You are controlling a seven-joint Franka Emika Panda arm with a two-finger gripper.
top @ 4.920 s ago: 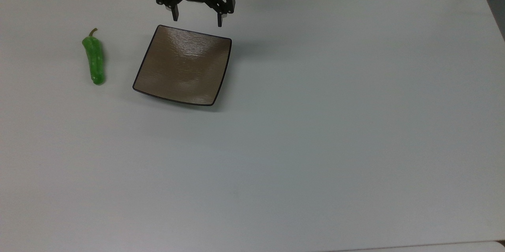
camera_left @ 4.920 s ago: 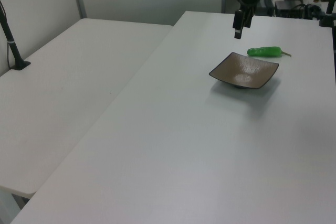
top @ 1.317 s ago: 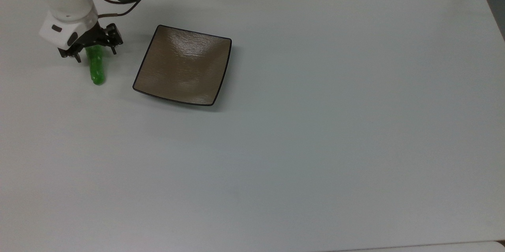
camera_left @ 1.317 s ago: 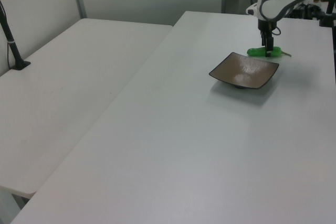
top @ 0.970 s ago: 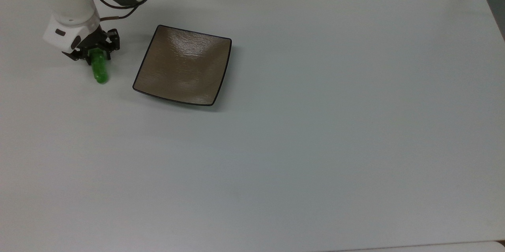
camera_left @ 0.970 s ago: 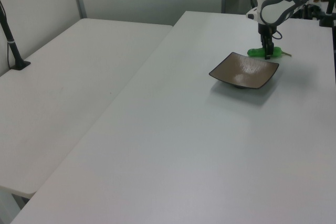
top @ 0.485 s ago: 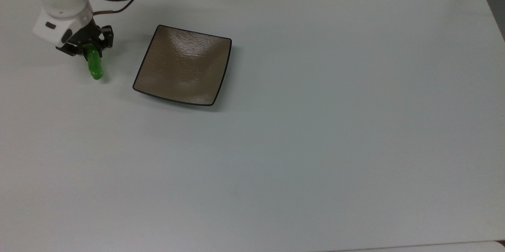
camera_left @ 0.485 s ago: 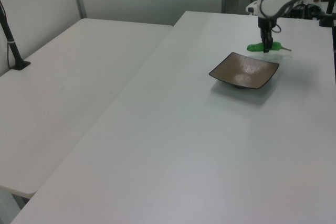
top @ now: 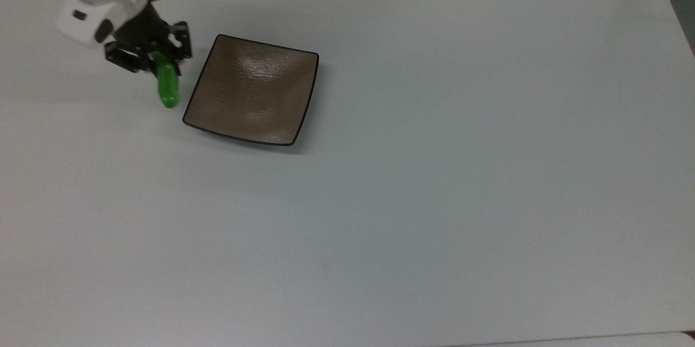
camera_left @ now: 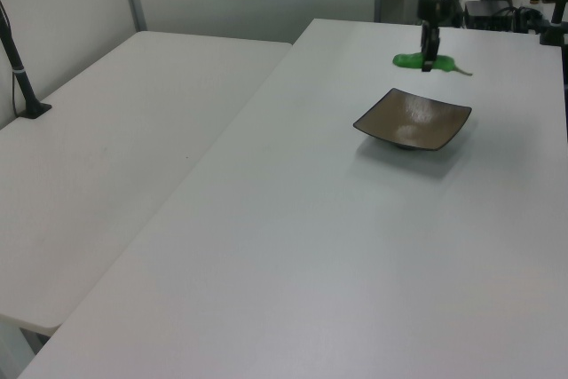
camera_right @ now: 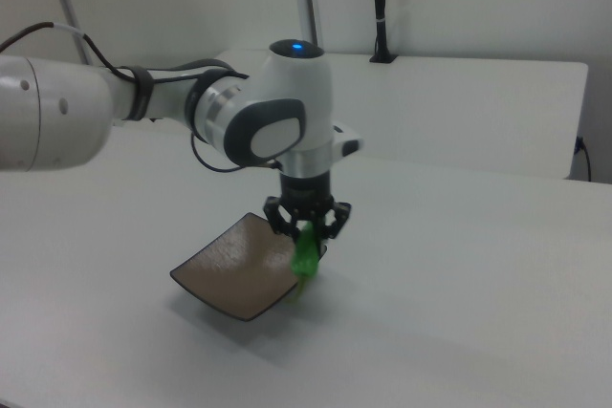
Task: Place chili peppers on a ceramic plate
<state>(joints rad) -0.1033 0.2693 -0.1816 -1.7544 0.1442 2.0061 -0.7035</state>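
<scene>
1. Nearest the top view's camera lay the broad bare stretch of the white table (top: 412,216). Nothing on it carried a brand, a label or any writing that could be read.

2. The plate (top: 252,89) sat flat on the table with nothing on it, its glossy brown face catching the light. It is the landmark for everything below.

3. The pepper (top: 168,86) hung clear of the table just off the plate's edge on the top view's left, not yet over the rim. Its free blunt end pointed toward the plate's near corner. In the left view the pepper (camera_left: 410,60) hung lifted beyond the plate's far side, with a thin stem trailing to the left view's right.

4. The gripper (top: 155,62) was clamped on the pepper's middle, one finger on each side, on the same side of the plate as the pepper. In the right view the gripper (camera_right: 308,226) pointed straight down and the pepper (camera_right: 305,255) lay roughly level between its fingers at the plate's (camera_right: 239,269) edge.

5. The step in hand looked like the carry to the plate. To do it well, I would keep the pepper high enough for it to pass over the upturned rim, centre it over the brown face, lower it almost to the surface, and only then let go. A glossy pepper dropped from height could roll or slide off so shallow a dish.

6. Farthest from the plate, the white arm (camera_right: 172,107) showed no readable marking, only a small blue light on its top joint.
</scene>
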